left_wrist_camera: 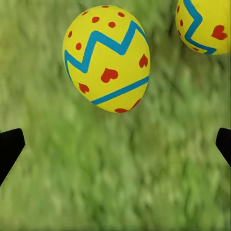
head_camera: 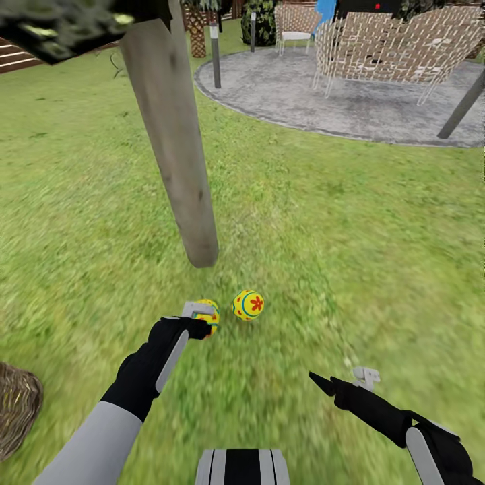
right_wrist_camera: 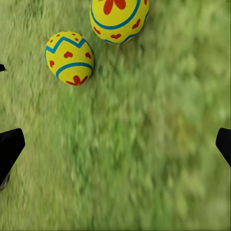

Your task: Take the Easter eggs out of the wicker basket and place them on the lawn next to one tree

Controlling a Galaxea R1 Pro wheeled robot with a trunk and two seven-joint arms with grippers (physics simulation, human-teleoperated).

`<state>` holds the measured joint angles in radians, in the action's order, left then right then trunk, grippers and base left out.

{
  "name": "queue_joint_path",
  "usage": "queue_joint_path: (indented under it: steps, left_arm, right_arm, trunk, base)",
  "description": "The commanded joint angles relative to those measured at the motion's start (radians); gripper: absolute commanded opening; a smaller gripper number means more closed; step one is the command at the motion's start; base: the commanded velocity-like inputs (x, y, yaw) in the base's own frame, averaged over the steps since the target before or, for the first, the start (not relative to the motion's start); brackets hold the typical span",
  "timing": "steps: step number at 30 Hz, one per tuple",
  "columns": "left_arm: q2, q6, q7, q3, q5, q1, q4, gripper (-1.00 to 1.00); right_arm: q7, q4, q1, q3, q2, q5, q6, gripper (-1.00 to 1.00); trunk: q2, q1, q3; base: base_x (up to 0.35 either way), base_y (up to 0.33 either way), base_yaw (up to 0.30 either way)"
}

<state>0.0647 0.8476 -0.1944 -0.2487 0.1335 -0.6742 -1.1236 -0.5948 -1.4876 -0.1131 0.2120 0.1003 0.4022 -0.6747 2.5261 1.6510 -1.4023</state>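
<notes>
Two Easter eggs lie on the lawn (head_camera: 323, 222) just near of the tree (head_camera: 176, 145) trunk: a zigzag-and-hearts egg (left_wrist_camera: 107, 57) on the left and a flower-marked egg (head_camera: 248, 304) beside it, apart. We judge the second drop done. Our left gripper (head_camera: 202, 322) hovers over the zigzag egg, jaws wide and empty; the right gripper (head_camera: 350, 381) is spread and empty too. Next we need the wicker basket (head_camera: 15, 411), near left, for the third.

Two Easter eggs (head_camera: 248, 304) (head_camera: 208, 314); one wicker basket (head_camera: 15, 405); one tree (head_camera: 176, 141)
</notes>
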Motion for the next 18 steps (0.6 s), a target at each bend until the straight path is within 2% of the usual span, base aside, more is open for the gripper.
queue_joint_path:
  steps: [1, 4, 8, 18]
  left_arm:
    - [0.0, 0.004, -0.01, -0.001, 0.011, 0.0, -0.001, 1.0]
    - [0.0, 0.004, -0.01, -0.001, 0.011, -0.001, -0.001, 1.0]
    - [0.0, 0.004, -0.01, -0.001, 0.01, 0.0, -0.001, 1.0]
    - [0.0, 0.004, -0.01, -0.001, 0.01, -0.001, 0.005, 1.0]
  right_arm:
    - [0.001, 0.0, 0.0, 0.002, 0.0, 0.004, -0.007, 1.0]
    - [0.004, 0.0, 0.0, 0.001, 0.0, 0.004, -0.007, 1.0]
    - [0.007, 0.0, 0.0, 0.001, -0.001, 0.004, -0.008, 1.0]
    - [0.009, 0.001, 0.0, 0.001, -0.001, 0.003, -0.008, 1.0]
  trunk:
    - [0.0, -0.001, 0.003]
    - [-0.001, -0.002, 0.015]
    - [-0.002, -0.004, 0.03]
    - [-0.004, -0.008, 0.069]
  base:
    - [-0.01, 0.0, 0.0]
    - [-0.006, 0.0, 0.014]
    - [-0.002, 0.0, 0.143]
    - [0.0, 0.0, 0.268]
